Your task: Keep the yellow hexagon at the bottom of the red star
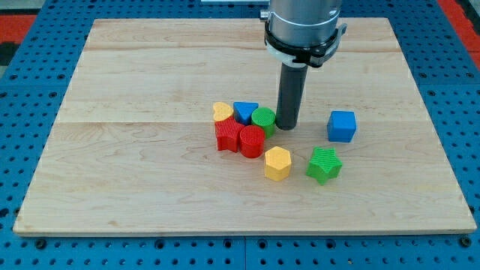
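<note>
On the wooden desk [135,90], my tip [287,126], a bare rod with no claw to open or shut, stands just right of the green cylinder [263,118]. The yellow hexagon [277,163] lies just below my tip, the red star [227,136] further left. A careless push risks dragging the red cylinder [252,141] along.

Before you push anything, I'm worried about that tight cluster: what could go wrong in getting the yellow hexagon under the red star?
1. My tip stands right beside the green cylinder; moving toward the view's left would probably shove the packed cluster.
2. The red cylinder touches the red star, so nudging it may displace the star.
3. The yellow hexagon sits near the green star; a careless approach could knock that.
</note>
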`<action>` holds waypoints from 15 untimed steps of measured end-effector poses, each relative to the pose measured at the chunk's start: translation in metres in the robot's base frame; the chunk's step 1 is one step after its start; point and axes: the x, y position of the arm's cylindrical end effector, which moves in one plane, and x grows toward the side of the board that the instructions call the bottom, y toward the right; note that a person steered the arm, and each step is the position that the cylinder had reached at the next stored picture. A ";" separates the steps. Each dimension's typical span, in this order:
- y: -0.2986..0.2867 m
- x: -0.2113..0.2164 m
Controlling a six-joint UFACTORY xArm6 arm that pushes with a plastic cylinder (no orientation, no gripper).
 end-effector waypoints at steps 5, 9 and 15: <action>0.140 0.070; 0.111 0.094; -0.041 0.067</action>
